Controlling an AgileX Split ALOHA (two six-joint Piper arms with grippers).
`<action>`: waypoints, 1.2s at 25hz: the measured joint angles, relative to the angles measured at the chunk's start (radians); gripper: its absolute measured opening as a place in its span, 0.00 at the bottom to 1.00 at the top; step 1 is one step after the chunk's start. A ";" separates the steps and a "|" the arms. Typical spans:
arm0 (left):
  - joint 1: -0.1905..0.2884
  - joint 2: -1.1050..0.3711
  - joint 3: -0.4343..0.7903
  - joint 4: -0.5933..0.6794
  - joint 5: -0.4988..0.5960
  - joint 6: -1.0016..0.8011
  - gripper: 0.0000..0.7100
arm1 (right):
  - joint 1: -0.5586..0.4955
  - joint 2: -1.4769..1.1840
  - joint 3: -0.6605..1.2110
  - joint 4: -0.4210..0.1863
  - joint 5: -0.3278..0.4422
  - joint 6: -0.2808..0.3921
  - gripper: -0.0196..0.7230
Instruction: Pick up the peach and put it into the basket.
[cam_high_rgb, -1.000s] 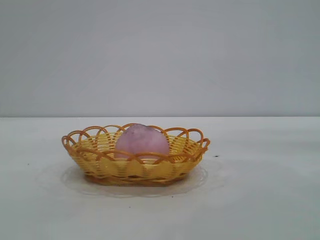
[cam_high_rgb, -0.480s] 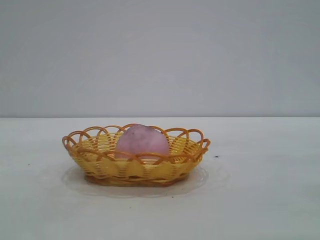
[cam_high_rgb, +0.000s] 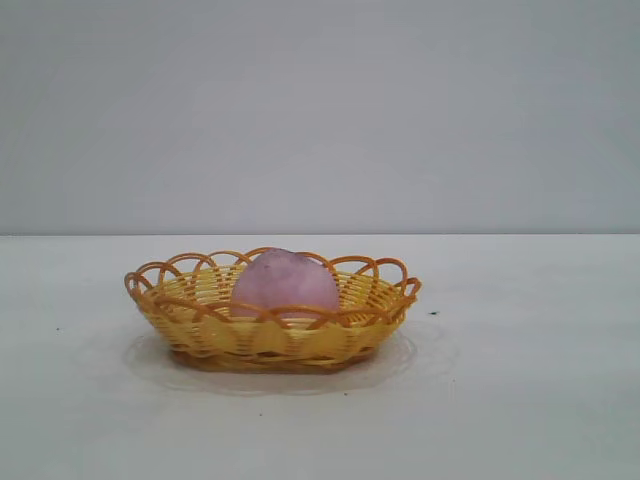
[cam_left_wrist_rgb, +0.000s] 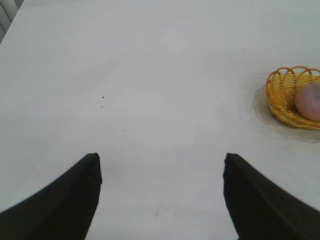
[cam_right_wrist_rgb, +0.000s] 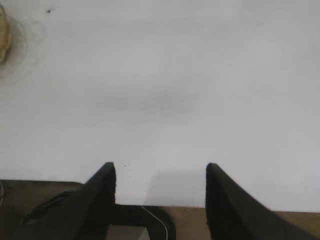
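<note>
Change since earlier: in the exterior view nothing has shifted; the basket and the peach lie exactly where they lay a second ago, and no arm has entered that view.
Peach: the peach (cam_high_rgb: 285, 284) sits inside the basket, a little left of frame centre in the exterior view, its rounded top rising just above the rim loops. In the left wrist view it shows as a pink curve (cam_left_wrist_rgb: 310, 101) at the right edge of the frame.
Basket: the basket (cam_high_rgb: 190, 325) stands upright on the table, in the lower middle of the exterior frame. In the left wrist view it is at the right edge (cam_left_wrist_rgb: 281, 95), partly cut off. In the right wrist view only a yellow sliver (cam_right_wrist_rgb: 2, 35) shows at the upper left edge.
Table: the table (cam_high_rgb: 530, 400) is pale, with a few small dark specks.
Left gripper: the left gripper (cam_left_wrist_rgb: 161, 165) has its two dark fingers spread wide with nothing between them, at the bottom of its own wrist frame, over bare table and well apart from the basket.
Right gripper: the right gripper (cam_right_wrist_rgb: 160, 172) likewise has its fingers apart and empty, at the bottom of its frame, above the near edge of the table, with a dark cable (cam_right_wrist_rgb: 155, 220) below it. The basket is far off.
</note>
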 joint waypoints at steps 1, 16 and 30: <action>0.000 0.000 0.000 0.000 0.000 0.000 0.64 | 0.000 -0.033 0.000 0.000 0.000 0.000 0.57; 0.000 0.000 0.000 0.000 0.000 0.000 0.64 | 0.000 -0.399 -0.012 -0.024 -0.014 0.037 0.57; 0.000 0.000 0.000 0.000 0.000 0.000 0.64 | 0.000 -0.399 -0.012 -0.024 0.053 0.037 0.57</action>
